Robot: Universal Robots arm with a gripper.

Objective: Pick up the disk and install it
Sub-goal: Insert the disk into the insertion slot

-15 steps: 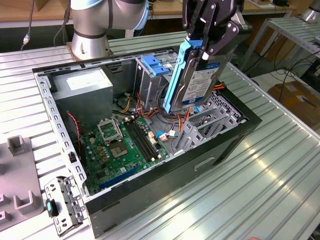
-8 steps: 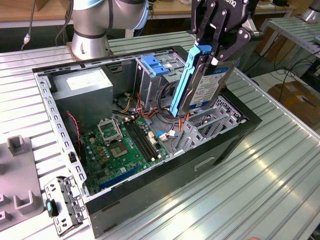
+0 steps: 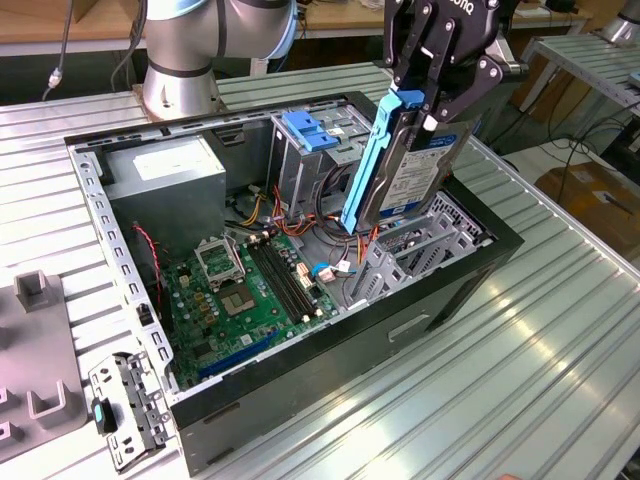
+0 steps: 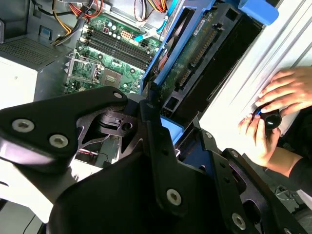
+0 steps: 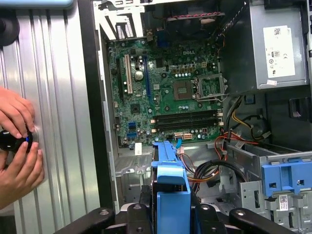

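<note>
On the ribbed metal table (image 3: 560,330) the open case (image 3: 300,390) lies on its side, with the power supply (image 3: 165,170) at its far end and the green board (image 3: 240,300) across its floor. Beside the board is the metal cage (image 3: 300,165), with a blue tab (image 3: 305,130) on top. The pick-up looks done. The gripper (image 3: 435,100) has its jaws clamped on the upper end of the disk (image 3: 415,175), which hangs on edge and tilted, clear of the table. Its lower end dips toward the bay at the exterior view's right of the cage. Installation does not look finished, since most of the disk stands above the case rim and is not seated in any slot. In the first wrist view a person's hands (image 5: 17,141) rest on a small dark knob (image 5: 12,139) on the table beside the case.
</note>
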